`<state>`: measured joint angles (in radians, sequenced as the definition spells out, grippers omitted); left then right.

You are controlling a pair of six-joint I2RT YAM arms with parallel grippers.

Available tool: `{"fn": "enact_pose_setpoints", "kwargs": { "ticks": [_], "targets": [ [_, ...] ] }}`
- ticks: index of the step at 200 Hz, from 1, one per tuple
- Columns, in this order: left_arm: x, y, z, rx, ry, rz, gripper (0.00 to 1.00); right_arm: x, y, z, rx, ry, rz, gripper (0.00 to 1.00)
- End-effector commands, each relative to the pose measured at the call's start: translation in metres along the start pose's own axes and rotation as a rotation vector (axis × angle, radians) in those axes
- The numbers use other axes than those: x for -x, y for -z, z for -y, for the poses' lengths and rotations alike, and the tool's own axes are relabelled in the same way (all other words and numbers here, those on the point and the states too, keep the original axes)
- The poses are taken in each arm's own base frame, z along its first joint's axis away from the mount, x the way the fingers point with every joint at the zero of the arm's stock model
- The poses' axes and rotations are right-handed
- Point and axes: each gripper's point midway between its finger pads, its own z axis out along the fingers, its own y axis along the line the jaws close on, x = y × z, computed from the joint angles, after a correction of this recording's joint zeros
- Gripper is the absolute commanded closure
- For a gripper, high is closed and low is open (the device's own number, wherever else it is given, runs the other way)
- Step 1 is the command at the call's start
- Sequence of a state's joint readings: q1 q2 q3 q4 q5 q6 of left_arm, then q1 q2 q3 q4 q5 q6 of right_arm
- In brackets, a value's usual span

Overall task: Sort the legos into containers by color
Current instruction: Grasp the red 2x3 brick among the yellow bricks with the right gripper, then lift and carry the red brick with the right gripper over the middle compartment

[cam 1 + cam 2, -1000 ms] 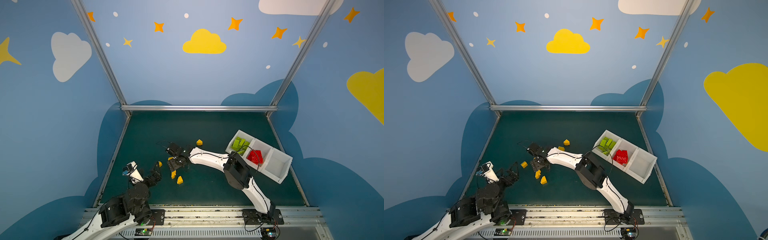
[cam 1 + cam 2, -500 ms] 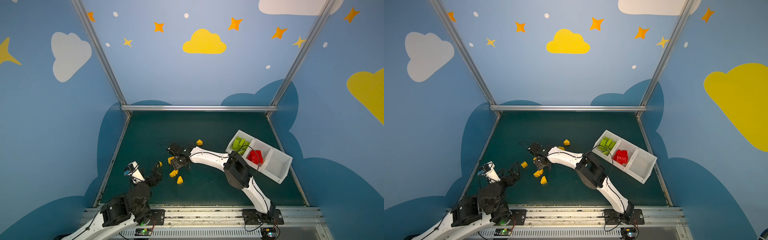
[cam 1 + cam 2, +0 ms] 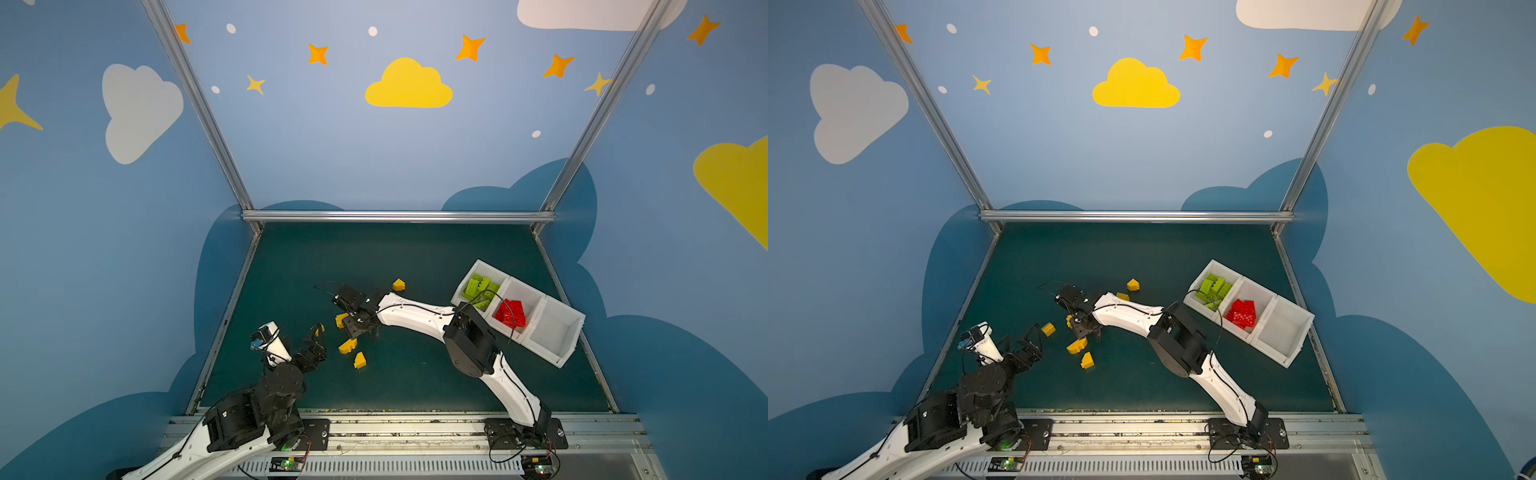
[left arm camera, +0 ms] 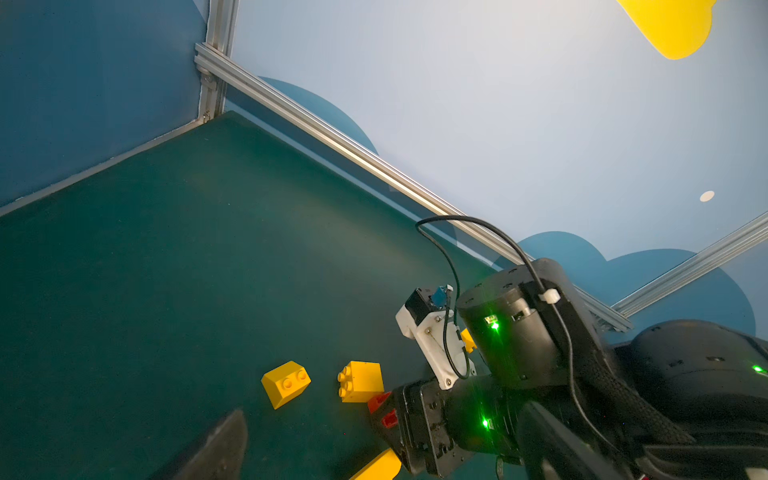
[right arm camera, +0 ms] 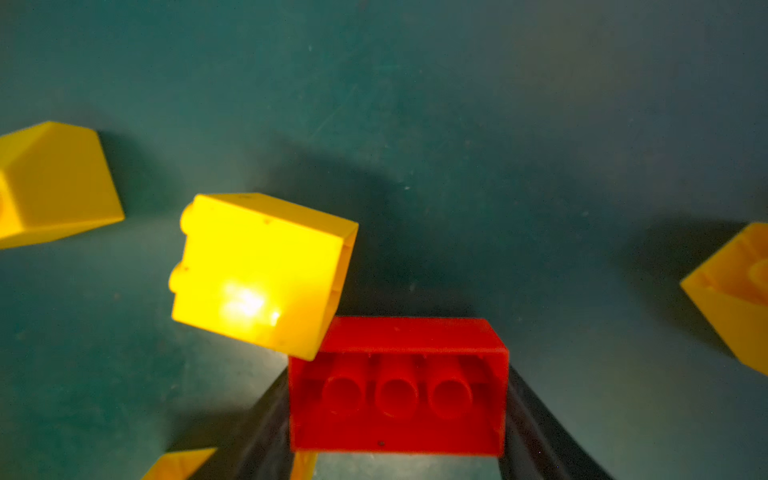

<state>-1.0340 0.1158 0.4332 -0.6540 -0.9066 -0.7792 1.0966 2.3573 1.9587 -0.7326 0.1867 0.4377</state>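
— Green bench (image 3: 415, 257), blue walls (image 3: 332, 158) with painted clouds (image 3: 409, 85). Changed just then?
— Narrowed the right tool (image 3: 361, 330) onto a red brick (image 5: 398, 390); pinched it from both sides, low among loose yellows, touching a yellow brick (image 5: 259, 270). Kept the left tool (image 3: 314, 340) spread, empty.
— Meant what?
— Likely set for carrying to the white bins (image 3: 555, 332), middle one, beside other reds (image 3: 510, 313).
— Writing anywhere?
— None legible.

Right arm (image 3: 409, 318) reaches across, jaws gripping; left arm (image 3: 282, 380) folded, jaws wide
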Motion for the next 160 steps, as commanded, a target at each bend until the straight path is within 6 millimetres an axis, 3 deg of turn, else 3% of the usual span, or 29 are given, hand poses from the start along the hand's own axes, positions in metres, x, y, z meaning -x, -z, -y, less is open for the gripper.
{"fn": "enact_pose_setpoints", "kwargs": {
  "ticks": [1, 49, 82, 118, 160],
  "targets": [
    [-0.003, -0.001, -0.002, 0.005, 0.002, 0.003, 0.0, -0.001, 0.013, 0.008, -0.019, -0.012, 0.004, 0.44],
    [0.0, 0.0, 0.002, -0.011, 0.012, -0.005, 0.0, 0.009, 0.042, 0.014, -0.013, -0.022, 0.053, 0.44],
    [-0.003, -0.004, 0.013, -0.021, -0.012, -0.022, 0.0, 0.017, 0.073, 0.033, -0.006, -0.057, 0.105, 0.44],
    [-0.016, -0.016, 0.035, -0.042, -0.029, -0.06, 0.0, 0.018, 0.11, 0.073, 0.0, -0.133, 0.169, 0.44],
    [-0.047, -0.044, 0.076, -0.087, -0.041, -0.163, 0.0, 0.002, 0.147, 0.142, -0.047, -0.257, 0.234, 0.44]
  ]
}}
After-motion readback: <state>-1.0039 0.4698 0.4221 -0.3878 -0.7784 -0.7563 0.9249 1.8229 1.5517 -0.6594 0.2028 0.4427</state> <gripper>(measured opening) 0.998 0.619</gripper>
